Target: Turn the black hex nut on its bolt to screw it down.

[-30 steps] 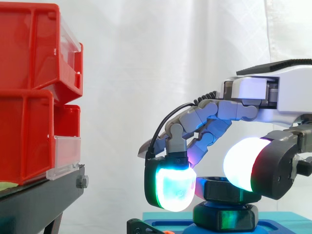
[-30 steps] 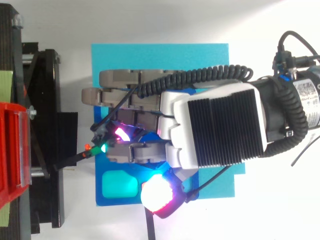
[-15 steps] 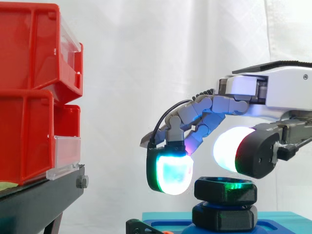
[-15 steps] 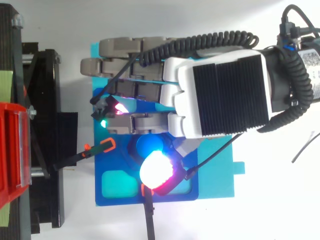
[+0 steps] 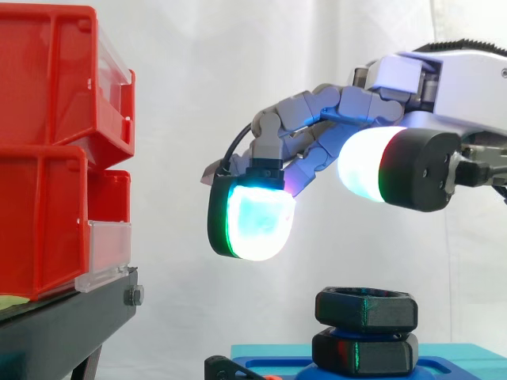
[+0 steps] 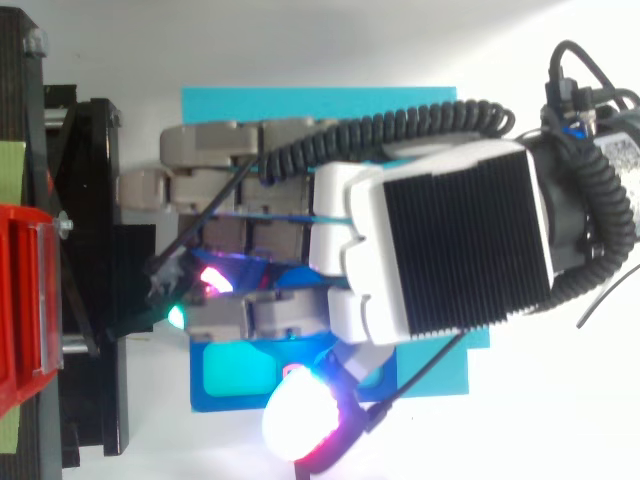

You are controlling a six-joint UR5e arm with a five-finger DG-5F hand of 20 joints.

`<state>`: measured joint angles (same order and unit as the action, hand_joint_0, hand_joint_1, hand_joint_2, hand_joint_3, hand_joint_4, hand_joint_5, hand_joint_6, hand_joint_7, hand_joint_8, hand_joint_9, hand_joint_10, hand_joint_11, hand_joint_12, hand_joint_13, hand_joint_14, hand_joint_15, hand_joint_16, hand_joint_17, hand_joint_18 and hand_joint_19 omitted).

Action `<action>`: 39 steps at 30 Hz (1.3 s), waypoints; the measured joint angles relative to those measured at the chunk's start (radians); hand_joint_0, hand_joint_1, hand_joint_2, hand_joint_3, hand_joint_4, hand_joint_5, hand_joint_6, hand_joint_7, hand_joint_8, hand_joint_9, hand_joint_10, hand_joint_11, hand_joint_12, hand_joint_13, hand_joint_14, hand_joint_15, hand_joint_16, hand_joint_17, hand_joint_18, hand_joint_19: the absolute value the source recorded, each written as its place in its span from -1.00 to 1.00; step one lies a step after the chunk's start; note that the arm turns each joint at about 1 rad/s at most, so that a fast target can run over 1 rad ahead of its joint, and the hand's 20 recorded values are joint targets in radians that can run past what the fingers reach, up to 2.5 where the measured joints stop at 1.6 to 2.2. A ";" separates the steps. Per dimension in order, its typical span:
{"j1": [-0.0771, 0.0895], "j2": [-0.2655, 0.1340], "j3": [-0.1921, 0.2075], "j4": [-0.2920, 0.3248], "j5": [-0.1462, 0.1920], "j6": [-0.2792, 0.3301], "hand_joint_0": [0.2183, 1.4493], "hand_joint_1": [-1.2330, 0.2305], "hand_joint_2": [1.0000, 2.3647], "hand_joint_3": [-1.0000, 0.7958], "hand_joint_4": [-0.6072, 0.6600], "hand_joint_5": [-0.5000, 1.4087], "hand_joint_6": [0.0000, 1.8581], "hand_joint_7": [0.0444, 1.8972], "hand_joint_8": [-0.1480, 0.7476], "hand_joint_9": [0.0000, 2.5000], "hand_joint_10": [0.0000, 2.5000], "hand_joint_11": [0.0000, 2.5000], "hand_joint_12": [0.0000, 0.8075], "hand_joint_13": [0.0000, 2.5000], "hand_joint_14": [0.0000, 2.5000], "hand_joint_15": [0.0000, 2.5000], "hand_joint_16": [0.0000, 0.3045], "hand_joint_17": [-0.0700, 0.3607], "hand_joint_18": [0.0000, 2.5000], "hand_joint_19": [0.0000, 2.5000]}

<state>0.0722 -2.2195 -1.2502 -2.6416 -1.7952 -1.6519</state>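
Lifted since earlier: hand [image 5: 432,75], fingers relaxed and empty, hangs clear above the black hex nut [image 5: 366,308]. Nut sits on a second black hex block [image 5: 364,354] on the blue plastic plate [image 6: 230,403], cut off below in side view; from above, the hand hides it.

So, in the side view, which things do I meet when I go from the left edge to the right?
Red bins → cyan-green fingertip of the hand → black hex nut; the rest of the hand overlaps the nut, so it has no clear place.
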 measured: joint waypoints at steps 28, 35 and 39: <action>0.067 0.000 -0.001 -0.093 0.078 0.025 -0.53 0.40 -1.00 -0.44 0.19 -0.52 -0.32 0.23 -0.15 -0.34 -0.99 -0.86 -0.27 -0.66 -1.00 -1.00 -0.70 -0.19 -0.73 -0.87; 0.050 0.000 -0.001 -0.105 0.070 0.001 -0.53 0.40 -1.00 -0.44 0.19 -0.53 -0.28 0.21 -0.13 -0.33 -0.99 -0.85 -0.27 -0.66 -1.00 -1.00 -0.70 -0.19 -0.73 -0.87; 0.039 0.000 -0.001 -0.122 0.066 -0.013 -0.53 0.40 -1.00 -0.44 0.19 -0.53 -0.27 0.20 -0.13 -0.32 -0.99 -0.84 -0.27 -0.66 -1.00 -1.00 -0.70 -0.19 -0.73 -0.87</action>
<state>0.1117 -2.2197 -1.2514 -2.7640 -1.7291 -1.6650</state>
